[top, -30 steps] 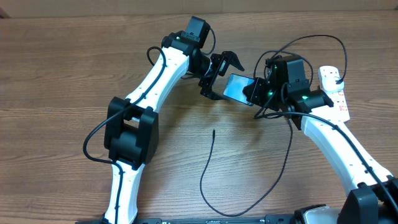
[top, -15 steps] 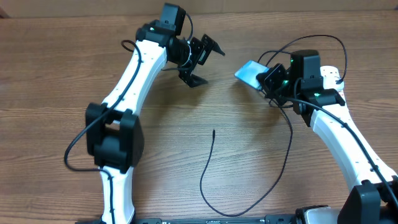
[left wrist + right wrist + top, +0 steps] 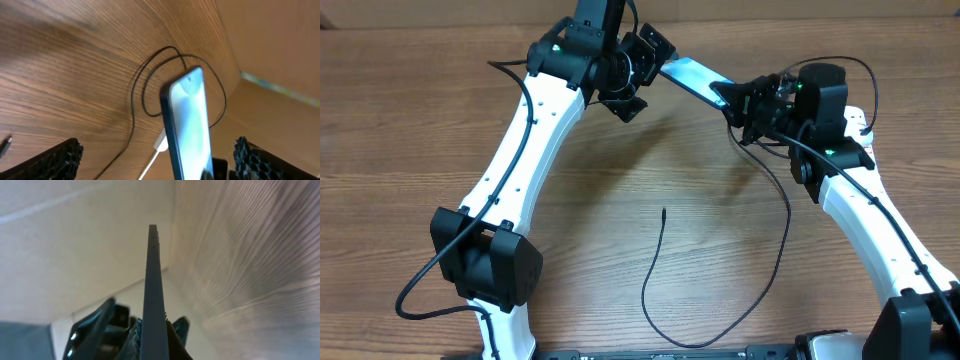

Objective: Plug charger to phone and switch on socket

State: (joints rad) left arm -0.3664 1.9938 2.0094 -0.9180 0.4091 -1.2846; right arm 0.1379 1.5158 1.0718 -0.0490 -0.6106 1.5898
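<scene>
Since half a second earlier, my right gripper (image 3: 732, 97) had swung the phone (image 3: 688, 74) up and left, in front of the left gripper's (image 3: 644, 74) wide-open jaws. The right jaws clamped it by one end, off the table. I judged an off-centre left grasp could twist it loose. I counted one phone, one charger (image 3: 655, 265) lying on the table, and one socket (image 3: 861, 128).

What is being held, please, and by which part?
The right gripper holds the phone by one end; the open left gripper holds nothing.
</scene>
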